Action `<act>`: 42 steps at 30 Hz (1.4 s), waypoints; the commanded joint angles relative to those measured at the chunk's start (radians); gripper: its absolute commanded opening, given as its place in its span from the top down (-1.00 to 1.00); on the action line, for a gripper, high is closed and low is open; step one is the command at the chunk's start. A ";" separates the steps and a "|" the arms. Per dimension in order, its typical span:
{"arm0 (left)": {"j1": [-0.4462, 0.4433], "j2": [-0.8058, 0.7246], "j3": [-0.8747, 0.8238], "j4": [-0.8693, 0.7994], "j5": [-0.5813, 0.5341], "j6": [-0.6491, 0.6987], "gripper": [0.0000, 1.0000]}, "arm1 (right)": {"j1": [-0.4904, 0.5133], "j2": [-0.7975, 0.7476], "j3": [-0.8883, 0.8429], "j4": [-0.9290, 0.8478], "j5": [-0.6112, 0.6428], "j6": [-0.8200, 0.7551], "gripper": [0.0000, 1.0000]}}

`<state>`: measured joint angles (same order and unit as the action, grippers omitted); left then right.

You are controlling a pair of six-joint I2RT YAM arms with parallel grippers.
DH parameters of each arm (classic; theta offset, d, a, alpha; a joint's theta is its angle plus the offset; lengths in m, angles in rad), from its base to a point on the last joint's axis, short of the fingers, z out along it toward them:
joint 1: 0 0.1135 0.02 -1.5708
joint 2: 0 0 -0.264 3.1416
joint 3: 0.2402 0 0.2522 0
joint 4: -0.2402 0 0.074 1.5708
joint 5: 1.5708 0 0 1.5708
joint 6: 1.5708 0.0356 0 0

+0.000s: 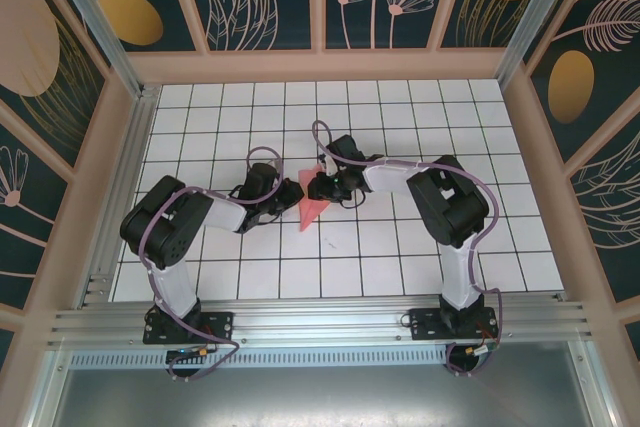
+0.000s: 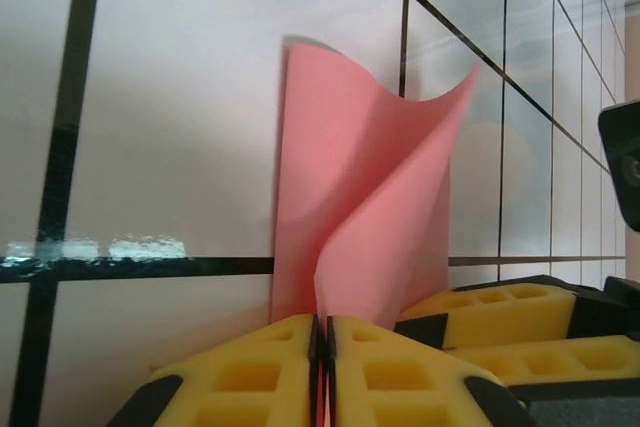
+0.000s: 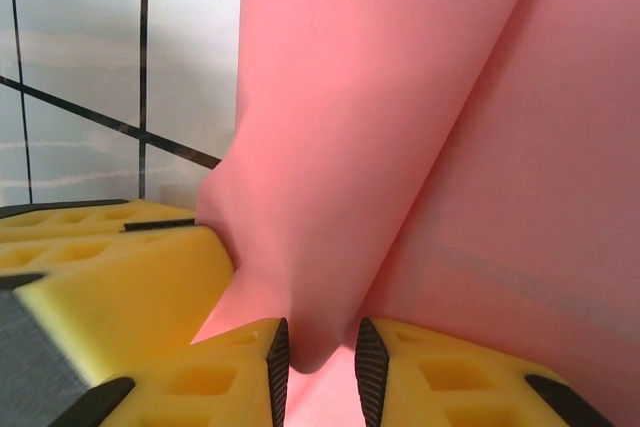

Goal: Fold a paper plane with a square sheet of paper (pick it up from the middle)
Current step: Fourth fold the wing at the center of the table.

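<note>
On tiled table, left hand pinches pink paper; right hand straddles it, part-open.

Bright even light, soft shadows, close-ups slightly blurred.

Matt pink paper, glossy tiled table

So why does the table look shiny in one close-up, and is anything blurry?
Left wrist view: a white glare streak smears the glossy table, and the pink paper is sharp. Right wrist view: the paper is so close it looks soft, shaded along its fold. Top view: even light, faint shadows on the tiles.
</note>
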<state>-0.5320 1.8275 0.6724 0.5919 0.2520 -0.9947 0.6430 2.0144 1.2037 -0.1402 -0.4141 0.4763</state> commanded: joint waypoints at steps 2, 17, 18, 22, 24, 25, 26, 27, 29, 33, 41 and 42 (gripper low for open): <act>0.003 -0.045 0.001 -0.019 0.010 0.014 0.68 | 0.001 0.115 -0.047 -0.107 0.180 -0.042 0.44; 0.003 -0.170 -0.073 -0.040 0.009 0.007 0.64 | 0.017 0.139 -0.005 -0.161 0.226 -0.032 0.33; 0.003 -0.178 -0.082 -0.037 0.015 0.003 0.65 | 0.018 0.143 -0.001 -0.167 0.231 -0.031 0.34; 0.003 -0.207 -0.115 -0.046 0.013 -0.013 0.75 | 0.026 0.159 0.020 -0.197 0.259 -0.027 0.33; 0.003 -0.211 -0.128 -0.038 0.024 -0.026 0.79 | 0.032 0.168 0.033 -0.217 0.284 -0.024 0.33; 0.001 -0.212 -0.137 -0.021 0.038 -0.033 0.81 | 0.036 0.173 0.039 -0.228 0.296 -0.023 0.33; 0.000 -0.210 -0.144 -0.008 0.048 -0.040 0.83 | 0.039 0.176 0.044 -0.238 0.308 -0.024 0.33; -0.001 -0.208 -0.151 0.006 0.061 -0.046 0.83 | 0.042 0.182 0.051 -0.249 0.320 -0.022 0.33; -0.010 -0.202 -0.157 0.026 0.085 -0.052 0.85 | 0.048 0.190 0.062 -0.263 0.336 -0.020 0.32; -0.017 -0.205 -0.178 0.035 0.066 -0.071 0.88 | 0.057 0.203 0.084 -0.294 0.364 -0.016 0.28; -0.024 -0.209 -0.206 0.088 0.073 -0.098 0.89 | 0.066 0.228 0.119 -0.349 0.404 -0.003 0.22; -0.026 -0.210 -0.206 0.092 0.074 -0.099 0.89 | 0.067 0.232 0.125 -0.358 0.409 0.002 0.22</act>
<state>-0.5480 1.6375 0.4755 0.6220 0.3077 -1.0752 0.7238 2.0865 1.3884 -0.3668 -0.1955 0.4732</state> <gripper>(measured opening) 0.054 0.387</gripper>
